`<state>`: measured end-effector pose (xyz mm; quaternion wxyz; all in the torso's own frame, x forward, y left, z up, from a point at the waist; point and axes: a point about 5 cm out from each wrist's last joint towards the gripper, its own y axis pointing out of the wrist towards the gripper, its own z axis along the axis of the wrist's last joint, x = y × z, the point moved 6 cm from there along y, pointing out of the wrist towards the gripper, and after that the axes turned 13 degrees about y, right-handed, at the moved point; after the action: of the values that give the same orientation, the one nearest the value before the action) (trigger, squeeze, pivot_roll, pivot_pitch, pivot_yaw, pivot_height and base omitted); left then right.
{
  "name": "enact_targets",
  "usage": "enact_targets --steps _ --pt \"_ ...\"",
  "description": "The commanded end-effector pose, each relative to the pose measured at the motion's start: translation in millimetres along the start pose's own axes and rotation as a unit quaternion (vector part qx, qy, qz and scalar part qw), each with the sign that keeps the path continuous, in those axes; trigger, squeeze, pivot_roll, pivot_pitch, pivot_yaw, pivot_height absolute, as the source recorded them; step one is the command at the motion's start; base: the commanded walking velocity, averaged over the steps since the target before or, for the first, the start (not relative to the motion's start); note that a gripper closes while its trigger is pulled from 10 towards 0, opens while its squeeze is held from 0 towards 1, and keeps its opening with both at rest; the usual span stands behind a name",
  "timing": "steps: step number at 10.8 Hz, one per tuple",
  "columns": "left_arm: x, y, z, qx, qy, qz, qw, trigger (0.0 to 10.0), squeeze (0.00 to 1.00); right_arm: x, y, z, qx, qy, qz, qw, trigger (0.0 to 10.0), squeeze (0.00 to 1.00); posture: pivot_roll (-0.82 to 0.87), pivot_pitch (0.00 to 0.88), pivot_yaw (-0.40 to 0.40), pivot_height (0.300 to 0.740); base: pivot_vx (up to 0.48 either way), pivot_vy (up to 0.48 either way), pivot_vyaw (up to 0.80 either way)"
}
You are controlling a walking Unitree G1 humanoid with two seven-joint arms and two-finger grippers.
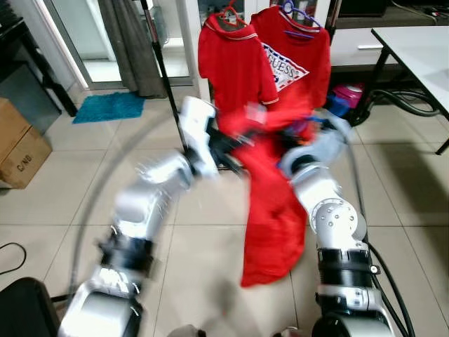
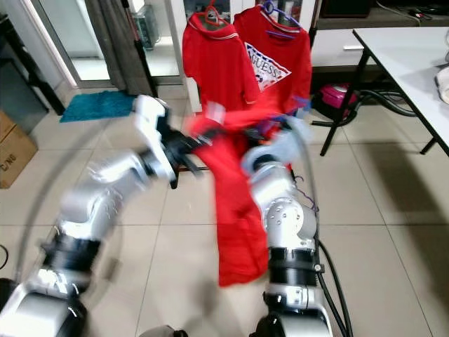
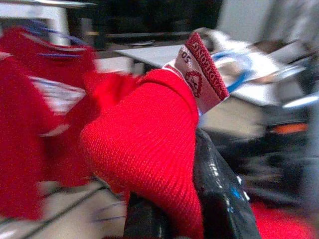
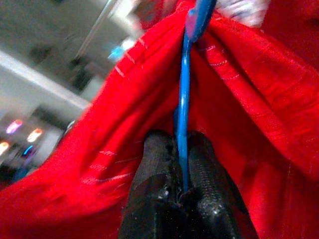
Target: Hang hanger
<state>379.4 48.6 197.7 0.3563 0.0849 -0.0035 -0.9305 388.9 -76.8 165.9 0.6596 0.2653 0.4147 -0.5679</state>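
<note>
Right wrist view gives you the clearest look: the right gripper (image 4: 182, 149) has its two black fingers (image 4: 157, 164) pinched together on the blue hanger (image 4: 183, 104), and the thin plastic runs up from between them into the folds of the red shirt (image 4: 114, 124) draped around it.

From the head cameras, you've got both arms raised in front of the robot with that red shirt (image 1: 270, 203) strung between them, its long end hanging toward the tiled floor (image 1: 203, 260). Everything around the arms is pretty blurred, so you can't pick out fine detail there. The left gripper (image 1: 228, 144) is at the shirt's upper left edge. In the left wrist view the left gripper (image 3: 184, 214) is clamped on the red knit fabric (image 3: 144, 149), which bulges up between the fingers (image 3: 219, 189), and a collar label (image 3: 202, 69) pokes out at the top.

Behind the held shirt you can see two more red shirts already hanging: a plain one (image 1: 235, 63) on a red hanger (image 1: 230, 14), and just beside it one with a printed logo (image 1: 298, 56) on a purple hanger (image 1: 298, 17). A white table (image 1: 421, 49) stands off to the robot's right, a cardboard box (image 1: 17, 144) sits on the floor far left, with a teal mat (image 1: 109, 107) near the doorway.
</note>
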Motion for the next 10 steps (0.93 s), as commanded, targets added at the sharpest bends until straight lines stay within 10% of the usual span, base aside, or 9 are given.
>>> enact_targets --steps 1,6,7,9,10 --pt "-22.7 -2.5 8.4 0.004 0.04 0.044 0.998 0.0 0.0 -20.3 -10.1 -21.3 -0.058 -0.017 0.055 0.997 10.0 0.0 -0.1 0.011 0.102 0.74 0.0 0.0 0.0" --pt "-24.1 13.0 86.7 0.143 0.042 0.029 0.988 0.0 0.0 11.4 -46.4 -43.0 -0.158 -0.146 0.055 0.975 10.0 0.0 -0.12 0.0 0.098 0.74 0.0 0.0 0.0" --pt "-45.0 9.5 89.4 0.137 0.074 0.081 0.985 0.0 0.0 9.9 -49.4 -40.9 -0.16 -0.15 0.061 0.974 10.0 0.0 -0.12 0.0 0.096 0.74 0.0 0.0 0.0" --pt "-24.4 9.8 75.0 0.102 0.086 0.023 0.991 0.0 0.0 7.6 -51.5 -39.9 -0.163 -0.157 0.074 0.971 10.0 0.0 -0.12 0.0 0.09 0.74 0.0 0.0 0.0" --pt "-4.5 8.0 54.3 0.062 0.088 -0.017 0.994 2.6 0.0 5.0 -51.2 -38.4 -0.161 -0.16 0.082 0.97 10.0 0.0 -0.12 0.0 0.091 0.74 0.0 0.0 0.0"
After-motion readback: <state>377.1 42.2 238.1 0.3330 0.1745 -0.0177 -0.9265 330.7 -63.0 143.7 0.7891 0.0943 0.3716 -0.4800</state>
